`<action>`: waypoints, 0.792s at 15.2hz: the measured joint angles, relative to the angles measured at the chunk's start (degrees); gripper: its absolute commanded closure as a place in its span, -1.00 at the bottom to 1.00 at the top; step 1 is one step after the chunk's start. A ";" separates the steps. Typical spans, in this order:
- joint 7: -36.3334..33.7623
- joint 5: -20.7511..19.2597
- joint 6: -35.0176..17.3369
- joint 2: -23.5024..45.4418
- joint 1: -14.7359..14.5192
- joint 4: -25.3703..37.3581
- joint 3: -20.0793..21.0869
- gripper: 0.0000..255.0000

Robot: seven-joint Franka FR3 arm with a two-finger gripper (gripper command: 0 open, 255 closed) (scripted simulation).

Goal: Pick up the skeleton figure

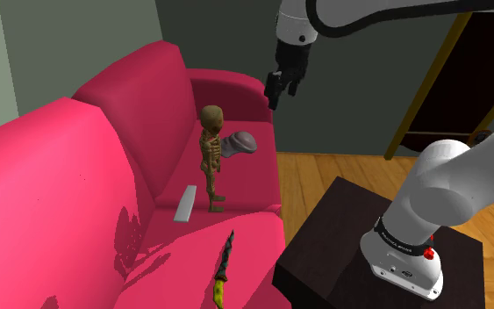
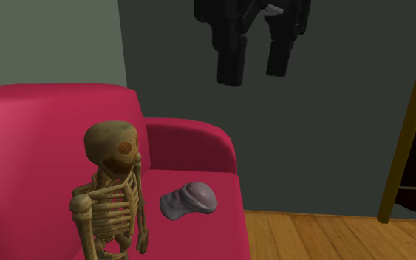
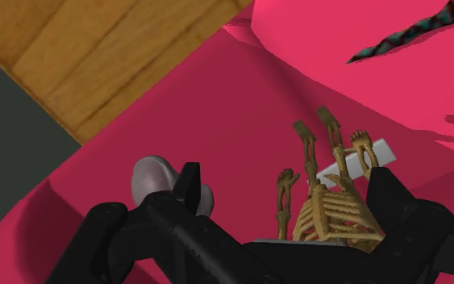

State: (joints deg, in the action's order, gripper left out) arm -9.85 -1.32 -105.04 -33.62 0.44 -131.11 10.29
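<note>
Below spread tool (image 2: 254, 70), apart: skeleton figure (image 2: 110, 199) upright.

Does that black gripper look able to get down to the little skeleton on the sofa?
Probably yes: the gripper hangs open above the upright skeleton, nothing lies between them, and the grey lump sits to one side.

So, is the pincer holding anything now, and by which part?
Nothing is held. The pincer hangs open in the air, clear of the skeleton figure standing on the sofa.
</note>
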 measured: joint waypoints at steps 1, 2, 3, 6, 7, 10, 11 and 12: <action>-2.39 0.17 -1.01 1.63 0.20 0.39 1.28 -1.00; -4.52 0.18 -2.28 3.18 0.50 0.42 2.29 -1.00; -6.87 0.13 -2.89 5.30 0.79 1.69 3.53 -1.00; -13.68 -0.44 -5.56 10.64 1.62 3.52 6.69 -1.00; -16.14 -0.78 -6.49 12.56 1.87 4.19 7.79 -1.00; -23.37 -2.66 -8.87 19.31 2.78 7.42 10.65 -1.00; -25.63 -3.42 -9.30 21.41 3.02 8.67 11.38 -1.00; -28.20 -4.39 -9.81 23.97 3.15 10.25 12.25 -1.00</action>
State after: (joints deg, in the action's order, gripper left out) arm -38.05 -5.71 -114.84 -9.64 3.59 -120.86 22.54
